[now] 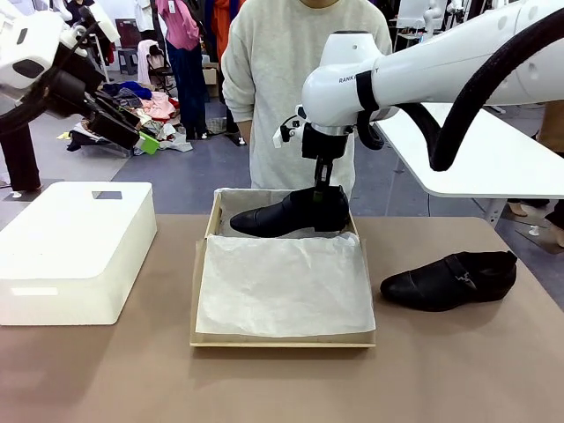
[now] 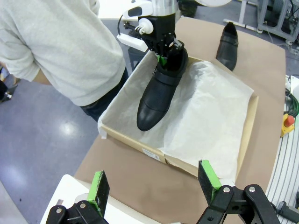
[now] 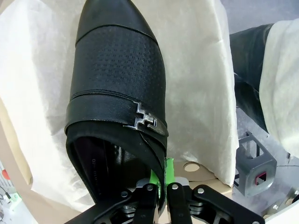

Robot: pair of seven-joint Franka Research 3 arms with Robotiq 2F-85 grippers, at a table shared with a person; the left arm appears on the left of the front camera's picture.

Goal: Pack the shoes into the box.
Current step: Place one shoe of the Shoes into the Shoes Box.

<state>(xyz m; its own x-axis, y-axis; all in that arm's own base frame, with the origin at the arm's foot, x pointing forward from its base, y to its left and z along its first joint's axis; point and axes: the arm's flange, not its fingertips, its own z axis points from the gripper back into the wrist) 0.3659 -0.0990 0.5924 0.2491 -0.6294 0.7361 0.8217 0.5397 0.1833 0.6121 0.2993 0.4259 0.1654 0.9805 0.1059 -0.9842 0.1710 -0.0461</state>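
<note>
I'm looking across a brown table (image 1: pixel 264 388) with a person in a pale sweatshirt (image 1: pixel 291 79) standing at its far side, just behind the box (image 1: pixel 282 342). The box is lying open in the middle of the table, lined with white tissue paper (image 1: pixel 282 286). The right claw (image 1: pixel 322 181) is reaching down over the back of the box, its fingers pressed together and pinching the heel rim of one black shoe (image 1: pixel 291 214). That shoe is at the back part of the box, with its toe pointing to my left. I cannot tell whether its sole is resting on the paper. The other shoe (image 1: pixel 449 280) is lying on the table to the right of the box, apart from it. The left claw (image 2: pixel 153 184) is hanging high to the left of the box, spread wide and holding nothing. A white block (image 1: pixel 75 251) is sitting on the table left of the box.
</note>
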